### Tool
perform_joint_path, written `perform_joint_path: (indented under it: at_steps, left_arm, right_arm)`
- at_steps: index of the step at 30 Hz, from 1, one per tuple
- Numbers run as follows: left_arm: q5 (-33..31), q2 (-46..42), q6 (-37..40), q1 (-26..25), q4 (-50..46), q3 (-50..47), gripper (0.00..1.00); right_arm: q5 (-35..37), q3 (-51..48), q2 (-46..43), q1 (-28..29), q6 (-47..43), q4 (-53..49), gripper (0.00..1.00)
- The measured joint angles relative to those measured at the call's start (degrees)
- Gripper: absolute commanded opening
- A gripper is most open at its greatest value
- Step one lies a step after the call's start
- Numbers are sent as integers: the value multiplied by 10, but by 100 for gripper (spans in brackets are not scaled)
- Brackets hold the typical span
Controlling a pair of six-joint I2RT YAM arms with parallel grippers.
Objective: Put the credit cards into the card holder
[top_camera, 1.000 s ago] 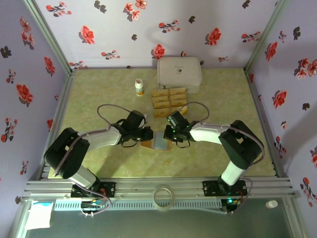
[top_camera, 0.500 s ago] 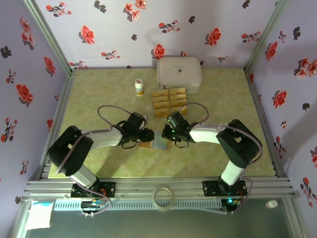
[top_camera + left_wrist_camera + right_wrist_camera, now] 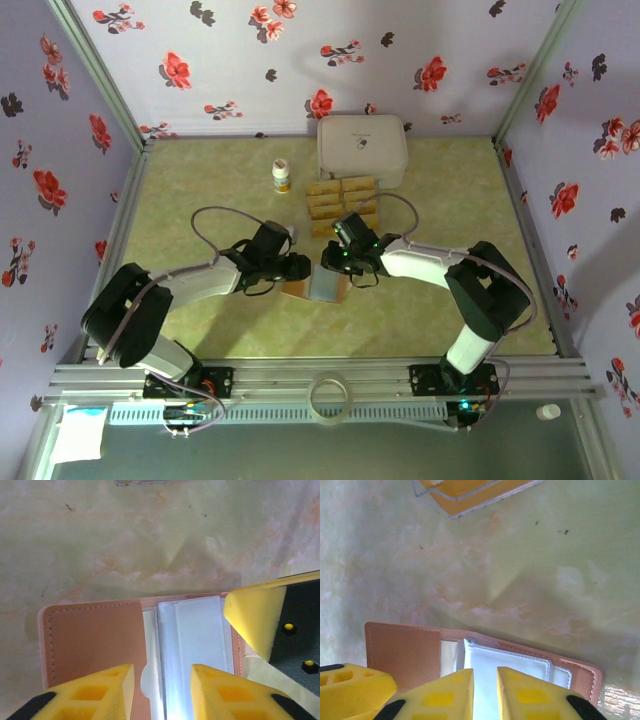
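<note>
Top external view: the left gripper [image 3: 297, 268] has just let go, its jaws parted and empty over the card holder [image 3: 320, 287], which lies spread open on the counter [image 3: 300, 330]. The right gripper [image 3: 328, 265] has loosened too, barely parted, grasping nothing. The credit cards [image 3: 342, 205] lie behind, so fetching one probably follows.

left gripper [image 3: 300, 270], right gripper [image 3: 328, 262] flanking card holder [image 3: 325, 290], credit cards [image 3: 342, 200] close behind, open tabletop [image 3: 200, 190] beside
</note>
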Motion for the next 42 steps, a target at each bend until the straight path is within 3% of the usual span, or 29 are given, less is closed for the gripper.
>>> perform_joint_path:
  at_steps: [6,23,28,42]
  left_arm:
    - [0,-1,0,0,-3,-1,31]
    - [0,3,-1,0,19,-38,30]
    - [0,6,-3,0,29,-44,36]
    - [1,6,-4,0,97,-83,49]
  right_arm:
    - [1,1,0,0,-5,-14,28]
    - [2,4,26,5,-14,-23,28]
    - [2,7,32,5,-19,-23,35]
    - [-1,13,50,12,-11,-2,35]
